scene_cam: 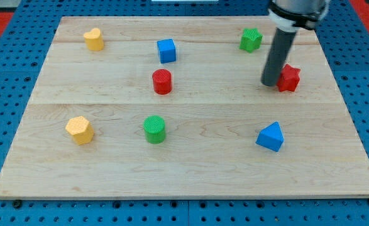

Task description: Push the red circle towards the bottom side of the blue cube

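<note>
The red circle (162,81) stands on the wooden board, just below the blue cube (166,51), slightly to its left, with a small gap between them. My tip (270,83) is far to the view's right of both, touching or almost touching the left side of a red star block (290,78). The rod comes down from the view's top right.
A yellow heart (93,39) is at top left, a green star-like block (251,39) at top right, a yellow hexagon (79,130) at lower left, a green circle (154,129) below the red circle, a blue triangle (271,137) at lower right. The board's edge (184,198) runs along the bottom.
</note>
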